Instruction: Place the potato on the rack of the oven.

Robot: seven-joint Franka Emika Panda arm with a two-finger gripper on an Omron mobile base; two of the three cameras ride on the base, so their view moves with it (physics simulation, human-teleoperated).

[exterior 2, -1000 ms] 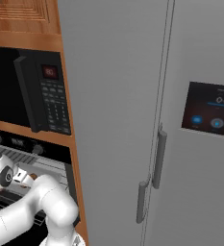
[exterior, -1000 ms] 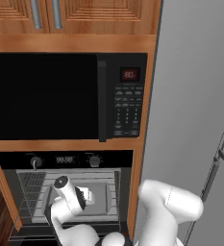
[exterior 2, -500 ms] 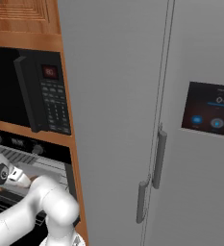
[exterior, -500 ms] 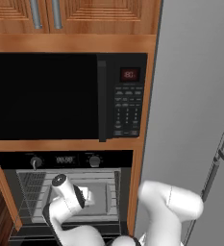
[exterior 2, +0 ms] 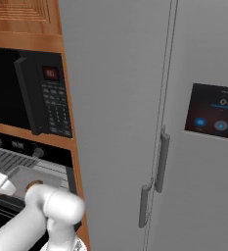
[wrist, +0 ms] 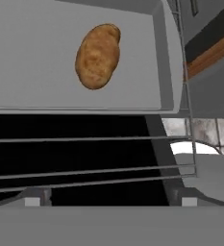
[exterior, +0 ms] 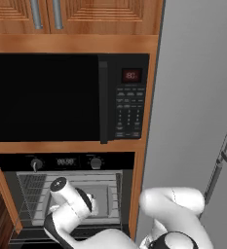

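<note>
Potato (wrist: 97, 56) lies in the hand view on a flat light grey tray (wrist: 36, 57) inside the oven (exterior: 68, 194), long axis running from upper right to lower left of that view, narrower end toward the upper right, fatter end toward the lower left. It rests free on the tray, nothing touching it, well inside the tray's raised right wall. Thin wire bars of the rack (wrist: 92, 168) cross the hand view below the tray's front edge, dark cavity showing between them. Gripper (wrist: 108, 197) jaws stand wide apart, holding nothing; one finger tip (wrist: 36, 196) sits at lower left and the other at lower right, both on the near side of the rack bars. Potato is beyond the tips, past the bars, apart from both fingers and slightly left of the midline between them. In the left base view the white arm reaches from the lower right into the oven opening, hand in front of the grey tray, below the black control strip (exterior: 66, 161) with its knobs and display. Black microwave (exterior: 68, 97) sits directly above the oven, wood cabinets (exterior: 71, 17) over that. Grey fridge (exterior 2: 149, 122) stands right of the oven, with a dark screen panel (exterior 2: 212, 112) on its door in the right base view.
</note>
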